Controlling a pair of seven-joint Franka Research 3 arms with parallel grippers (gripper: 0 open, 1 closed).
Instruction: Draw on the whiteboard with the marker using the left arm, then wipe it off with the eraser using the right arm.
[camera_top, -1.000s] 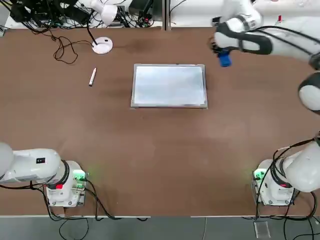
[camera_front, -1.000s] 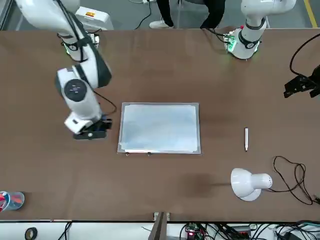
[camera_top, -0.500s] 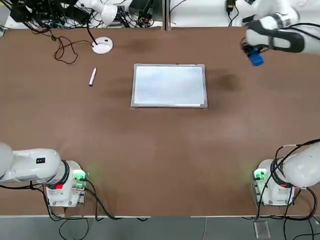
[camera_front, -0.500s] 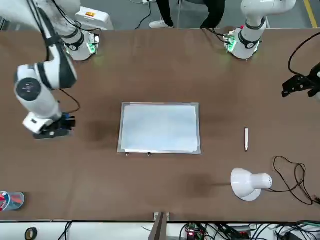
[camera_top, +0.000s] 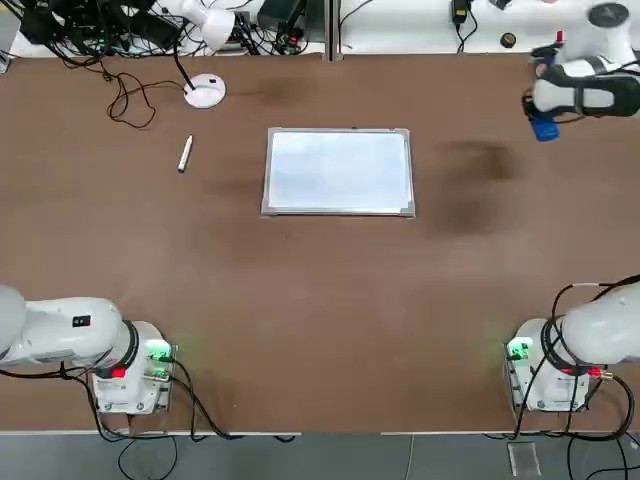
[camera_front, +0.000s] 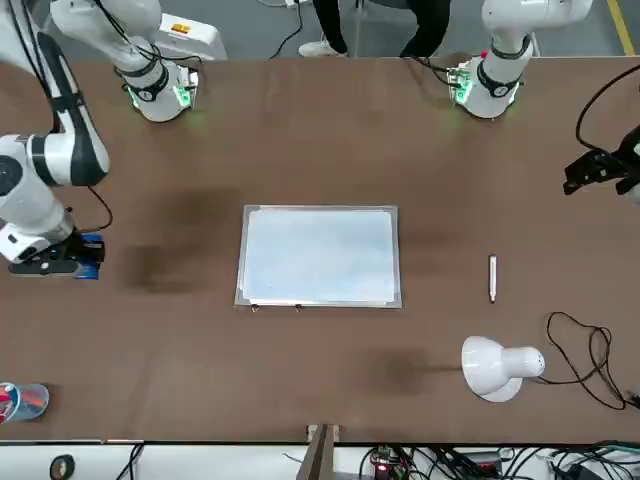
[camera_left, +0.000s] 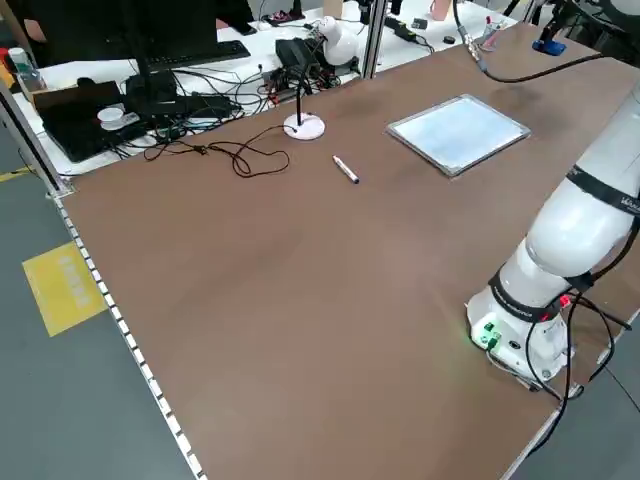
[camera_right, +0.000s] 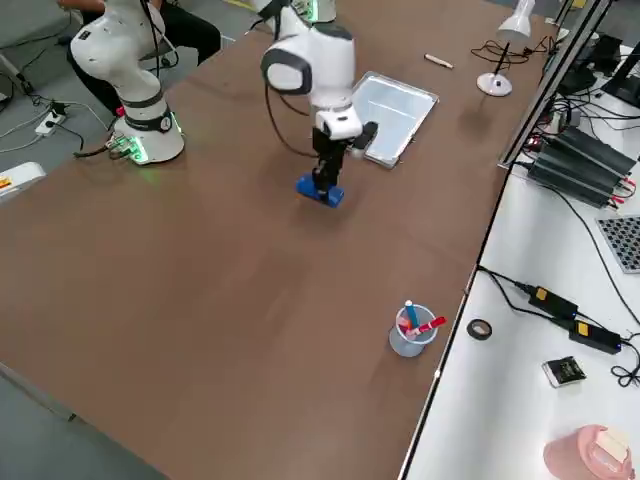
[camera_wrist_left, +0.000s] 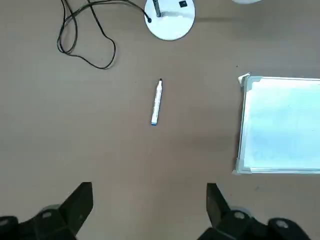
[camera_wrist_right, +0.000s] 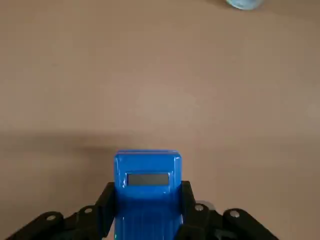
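Pinching the eraser (camera_wrist_right: 148, 195), the right gripper (camera_wrist_right: 148, 207) hovers right of the blank-looking board (camera_top: 340, 172), so wiping seems finished; the left gripper (camera_wrist_left: 150, 205), spread, is apart from the marker (camera_wrist_left: 157, 102).

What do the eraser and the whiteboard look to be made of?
Eraser: probably hard plastic, glossy, going by the bright highlights on its smooth blue shell; the right gripper holds it above the table. Whiteboard: a smooth white, lightly glossy face, likely coated sheet, in a thin silver-grey frame that could be aluminium or grey plastic; the look doesn't settle which.
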